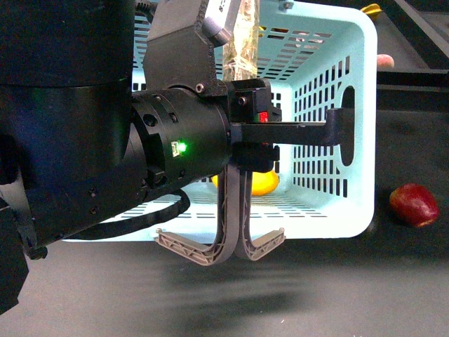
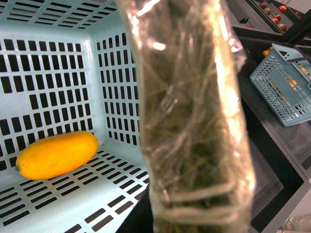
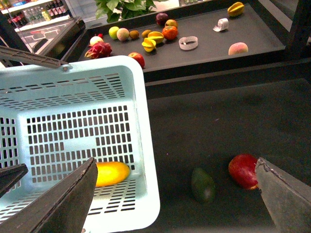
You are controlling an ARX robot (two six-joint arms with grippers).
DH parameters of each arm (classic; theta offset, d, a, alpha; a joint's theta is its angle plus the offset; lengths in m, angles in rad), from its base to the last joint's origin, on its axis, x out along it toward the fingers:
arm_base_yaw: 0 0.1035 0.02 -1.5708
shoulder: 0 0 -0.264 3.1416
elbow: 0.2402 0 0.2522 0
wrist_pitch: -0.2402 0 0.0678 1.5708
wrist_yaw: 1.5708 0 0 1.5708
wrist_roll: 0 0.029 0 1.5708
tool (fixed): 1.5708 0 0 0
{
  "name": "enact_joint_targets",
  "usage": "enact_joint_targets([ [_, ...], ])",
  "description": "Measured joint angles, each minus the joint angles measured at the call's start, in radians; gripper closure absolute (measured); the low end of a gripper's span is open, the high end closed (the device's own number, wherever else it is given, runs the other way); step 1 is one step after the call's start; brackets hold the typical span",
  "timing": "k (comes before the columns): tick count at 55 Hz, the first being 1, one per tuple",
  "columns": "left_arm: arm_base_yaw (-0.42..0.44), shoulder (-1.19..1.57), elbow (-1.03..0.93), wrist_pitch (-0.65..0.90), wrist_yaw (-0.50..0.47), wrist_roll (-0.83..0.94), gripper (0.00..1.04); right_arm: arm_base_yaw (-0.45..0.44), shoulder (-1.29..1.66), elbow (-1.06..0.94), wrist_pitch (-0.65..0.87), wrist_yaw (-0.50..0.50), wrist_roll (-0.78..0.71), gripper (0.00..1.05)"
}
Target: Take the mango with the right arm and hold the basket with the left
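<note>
- Mango [image 3: 111, 173] lies on its side on the slotted floor of the basket [image 3: 97, 64], close to a wall.
- Right pincer [image 3: 176, 162] is spread wide and empty, above the basket's rim and the table [image 3: 218, 121].
- Left pincer [image 1: 335, 130]: nearly closed on something. Cannot tell what it grips.
- Red fruit [image 3: 243, 170] and dark green fruit [image 3: 202, 184] lie on the table outside the basket, near each other but not touching.

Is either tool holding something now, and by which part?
Right tool is open and empty. Left tool holds something between its fingers; what it is cannot be told.
</note>
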Motion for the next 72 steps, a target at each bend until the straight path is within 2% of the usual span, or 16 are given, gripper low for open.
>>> enact_joint_targets([
  [3, 0.0, 0.0, 0.0, 0.0, -0.001, 0.0, 1.0, -0.012, 0.002, -0.051, 0.154, 0.018, -0.058, 0.19],
  [7, 0.0, 0.0, 0.0, 0.0, 0.0, 0.003, 1.0, -0.022, -0.014, -0.095, 0.264, 0.031, -0.119, 0.3],
  [12, 0.0, 0.0, 0.0, 0.0, 0.0, 0.0, 1.0, -0.023, -0.069, -0.114, 0.269, 0.029, -0.161, 0.47],
  [26, 0.0, 0.0, 0.0, 0.0, 0.002, 0.0, 1.0, -0.023, -0.176, -0.148, 0.192, 0.028, -0.187, 0.87],
  [31, 0.0, 0.0, 0.0, 0.0, 0.002, 0.0, 1.0, -0.023, -0.198, -0.182, 0.216, 0.027, -0.188, 1.02],
  [72, 0.0, 0.0, 0.0, 0.0, 0.001, 0.0, 1.0, -0.023, -0.491, -0.185, -0.071, 0.027, -0.191, 1.03],
])
